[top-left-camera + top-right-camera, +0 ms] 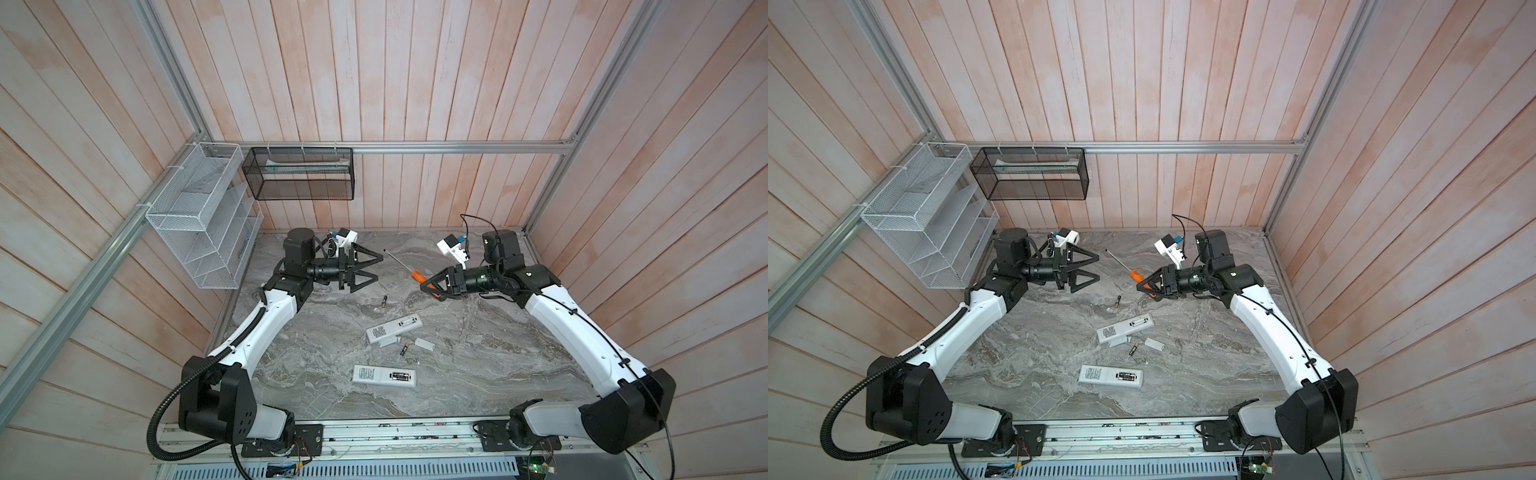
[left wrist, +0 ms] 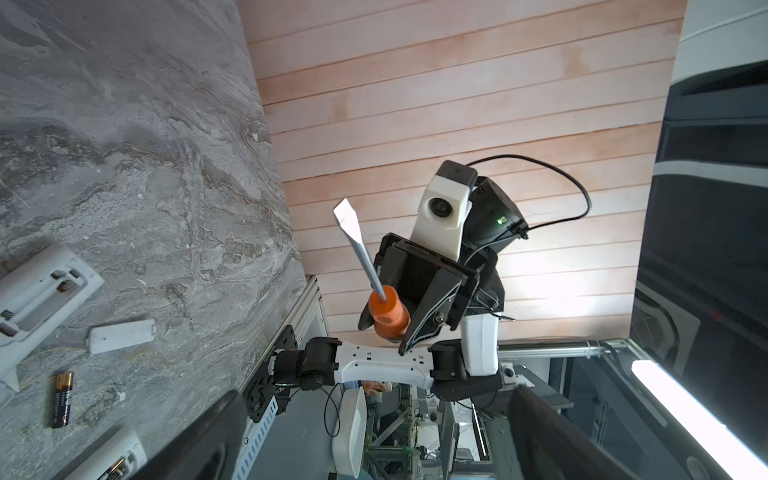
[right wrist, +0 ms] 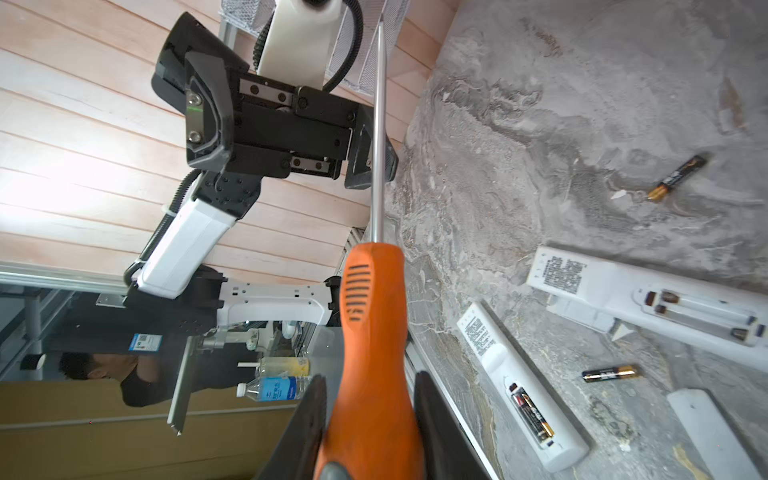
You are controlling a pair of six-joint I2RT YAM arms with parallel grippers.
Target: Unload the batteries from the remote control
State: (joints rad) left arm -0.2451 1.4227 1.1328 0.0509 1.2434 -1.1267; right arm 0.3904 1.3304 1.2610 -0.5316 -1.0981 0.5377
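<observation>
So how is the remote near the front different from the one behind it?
The front remote holds two batteries; the back remote has an empty bay. The front remote lies nearly straight across the table; the back remote sits slanted. Both are white, face down, with covers off.

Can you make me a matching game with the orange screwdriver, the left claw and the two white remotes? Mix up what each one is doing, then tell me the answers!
Things
1. screwdriver
2. left claw
3. near remote, closest to the robot's base
4. far remote

States
A. wide open, holding nothing
B. batteries inside
C. gripped in the right claw
D. battery slot empty

Pairs: 1-C, 2-A, 3-B, 4-D
</observation>
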